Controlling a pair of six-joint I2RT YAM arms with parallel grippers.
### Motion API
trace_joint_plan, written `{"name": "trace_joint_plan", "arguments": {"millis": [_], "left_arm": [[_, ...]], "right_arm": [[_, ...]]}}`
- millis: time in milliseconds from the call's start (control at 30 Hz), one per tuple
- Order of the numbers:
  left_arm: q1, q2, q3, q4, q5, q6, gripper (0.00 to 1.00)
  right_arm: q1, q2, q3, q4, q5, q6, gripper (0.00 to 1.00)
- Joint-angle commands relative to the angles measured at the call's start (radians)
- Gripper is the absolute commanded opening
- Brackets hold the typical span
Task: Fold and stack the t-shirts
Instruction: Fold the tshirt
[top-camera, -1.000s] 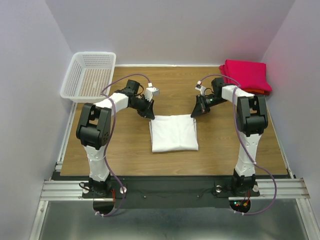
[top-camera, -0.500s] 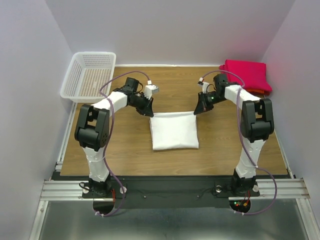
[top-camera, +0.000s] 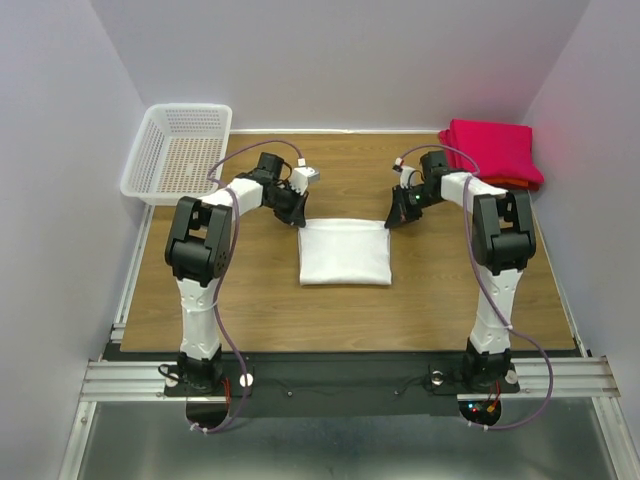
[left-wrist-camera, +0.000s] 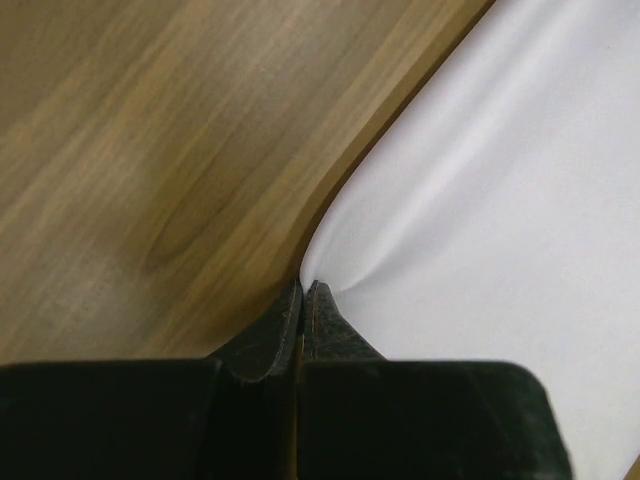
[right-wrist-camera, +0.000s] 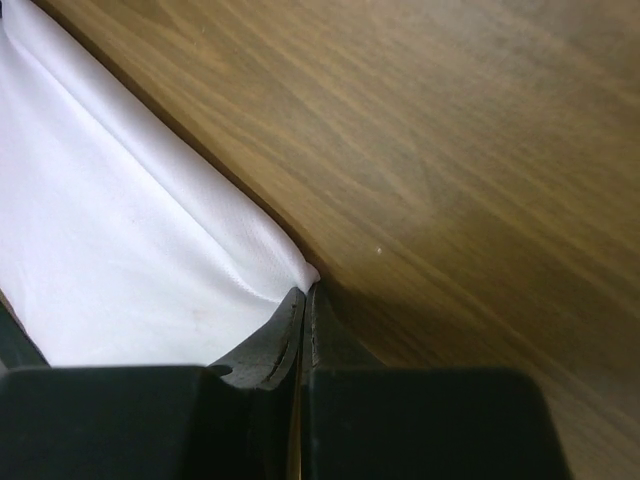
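The white t-shirt (top-camera: 344, 254) lies as a folded rectangle in the middle of the table. My left gripper (top-camera: 297, 217) is shut on its far left corner; the left wrist view shows the pinched white cloth (left-wrist-camera: 480, 200) at my closed gripper (left-wrist-camera: 303, 287). My right gripper (top-camera: 392, 220) is shut on its far right corner; the right wrist view shows the cloth (right-wrist-camera: 120, 260) at my closed gripper (right-wrist-camera: 303, 292). The folded red t-shirts (top-camera: 494, 150) sit stacked at the far right corner, an orange-red edge (top-camera: 512, 182) showing under the pile.
A white plastic lattice basket (top-camera: 180, 152) stands at the far left corner. The wooden table (top-camera: 250, 300) ends at a metal rail along the near edge. Grey walls close the left, right and back sides.
Both grippers have moved away from the bases toward the back. The white shirt's far edge went with them and the rectangle now looks shorter front to back.
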Motion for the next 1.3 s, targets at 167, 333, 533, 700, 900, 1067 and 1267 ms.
{"name": "trace_joint_plan", "arguments": {"millis": [167,333,533,700,900,1067,1267], "left_arm": [[0.022,0.039,0.121,0.001,-0.022,-0.023,0.01],[0.025,0.058,0.233,-0.051,-0.016,-0.034,0.29],[0.069,-0.054,0.244,-0.088,0.077,-0.069,0.50],[0.083,-0.203,0.150,0.007,0.239,-0.152,0.50],[0.066,-0.225,-0.144,0.424,0.454,-0.635,0.44],[0.055,-0.170,-0.272,0.717,0.464,-0.859,0.47],[0.060,-0.052,-0.272,0.694,0.401,-0.826,0.47]], "right_arm": [[-0.006,0.034,0.116,0.065,-0.001,0.060,0.01],[-0.005,0.008,0.138,0.063,0.020,0.085,0.30],[-0.008,-0.162,0.139,0.047,0.078,0.036,0.67],[-0.010,-0.227,0.141,0.048,-0.074,0.069,0.67],[0.013,-0.169,0.031,0.091,-0.400,0.285,0.45],[0.053,-0.104,-0.045,0.188,-0.428,0.368,0.52],[0.026,0.020,-0.075,0.188,-0.313,0.279,0.52]]}}
